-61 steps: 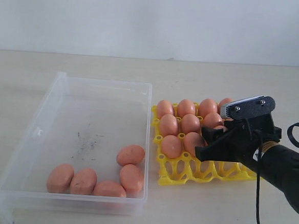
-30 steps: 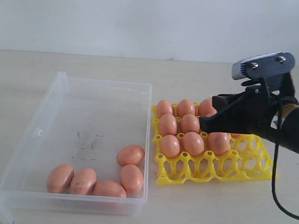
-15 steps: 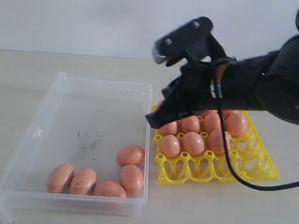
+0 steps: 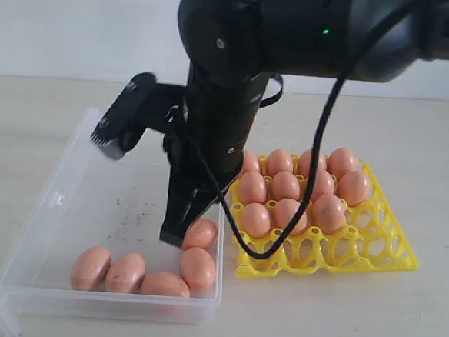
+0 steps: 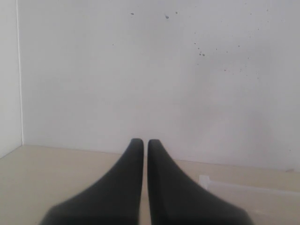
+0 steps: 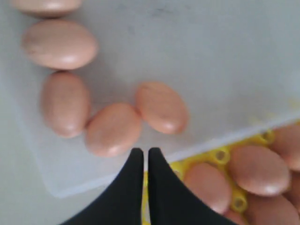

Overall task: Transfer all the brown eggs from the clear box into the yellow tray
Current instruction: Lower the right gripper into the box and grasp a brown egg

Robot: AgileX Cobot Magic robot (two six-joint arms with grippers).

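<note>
Several brown eggs (image 4: pixel 197 268) lie along the near right corner of the clear box (image 4: pixel 70 173); in the right wrist view they cluster as eggs (image 6: pixel 113 129) on the box floor (image 6: pixel 211 70). The yellow tray (image 4: pixel 357 251) to the right of the box holds several eggs (image 4: pixel 285 186) in its far rows; its near row of cups is bare. My right gripper (image 4: pixel 173 236) reaches across over the box, shut and holding nothing, its tips (image 6: pixel 142 151) well above the eggs. My left gripper (image 5: pixel 141 140) is shut and holds nothing, and does not show in the exterior view.
The right arm's dark bulk (image 4: pixel 237 100) hangs over the box's right wall and the tray's left edge. A pale tabletop (image 4: pixel 314 321) surrounds both containers, with a white wall (image 4: pixel 65 18) behind. The left wrist view faces that wall and a corner of the box (image 5: pixel 243 187).
The right gripper left an egg in the tray's third row, lifted, then swung left across the tray and is still high over the box's right side.
</note>
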